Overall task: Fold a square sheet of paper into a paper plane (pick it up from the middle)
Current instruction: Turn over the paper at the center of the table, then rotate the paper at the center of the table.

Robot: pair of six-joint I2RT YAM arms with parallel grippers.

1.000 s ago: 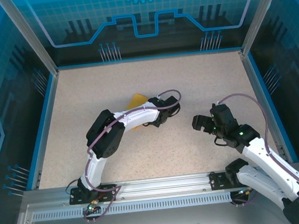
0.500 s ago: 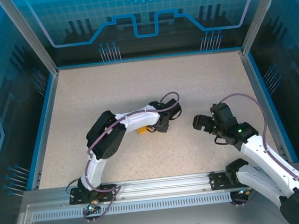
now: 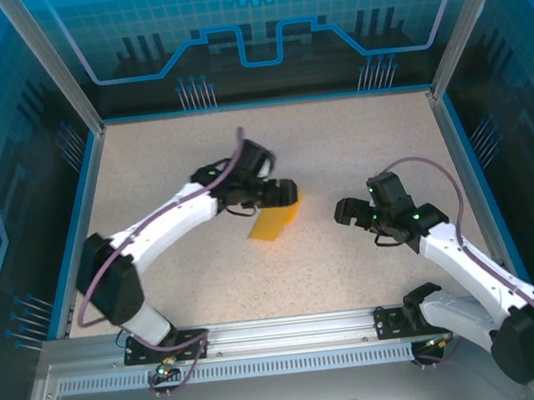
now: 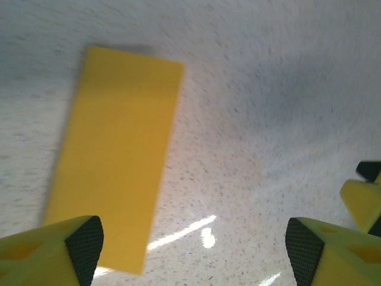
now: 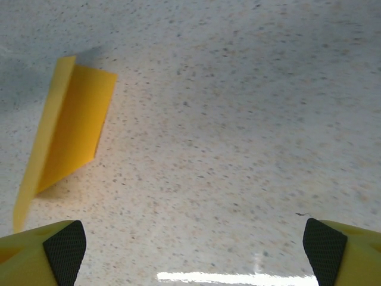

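The orange-yellow square sheet of paper [image 3: 275,222] lies on the speckled table, folded in half into a narrow rectangle; no paper plane is in view. My left gripper [image 3: 286,194] hovers just behind its far end, open, touching nothing. In the left wrist view the paper [image 4: 113,155] lies flat ahead and to the left, and the open left gripper [image 4: 193,245] has bare table between its pads. My right gripper [image 3: 348,213] stands open to the right of the paper, apart from it. The right wrist view shows the folded paper [image 5: 68,137] at upper left with one flap raised, beyond the open right gripper [image 5: 195,247].
The table [image 3: 195,150] is ringed by a blue rim and clear walls on metal posts [image 3: 55,69]. The right gripper's yellow fingers [image 4: 362,199] show at the right edge of the left wrist view. Both arm bases sit on the metal rail [image 3: 291,336] at the near edge.
My left arm stretched out and lifted off the paper, and its jaws opened. The folded paper now lies uncovered. The right gripper shifted slightly left.
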